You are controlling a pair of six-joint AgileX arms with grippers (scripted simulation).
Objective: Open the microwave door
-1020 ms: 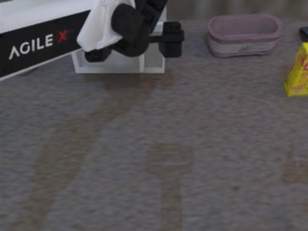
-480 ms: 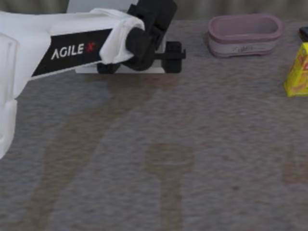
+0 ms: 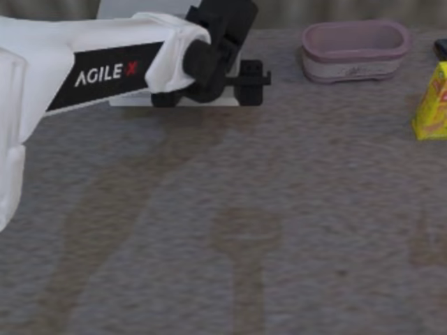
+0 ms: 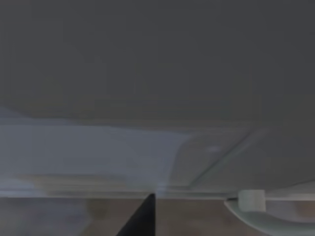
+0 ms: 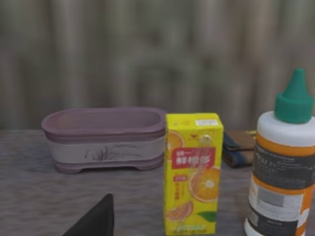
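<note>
At the bench's far left, the small boxy white-grey microwave [image 3: 119, 8] sits under the left gripper [image 3: 253, 82], which has barely shifted this half-second, its fingers' hold impossible to tell, and the door pull has not yet begun.

A rendered tabletop test scene with a household flavour. The table [image 3: 293, 230] has a mottled grey-brown, stained surface before a blurred panelled backdrop, and holds a microwave [image 3: 126, 8], a pink oval tub [image 5: 106, 137], an orange juice carton [image 5: 193, 172] and a green-capped bottle [image 5: 283, 167].
</note>
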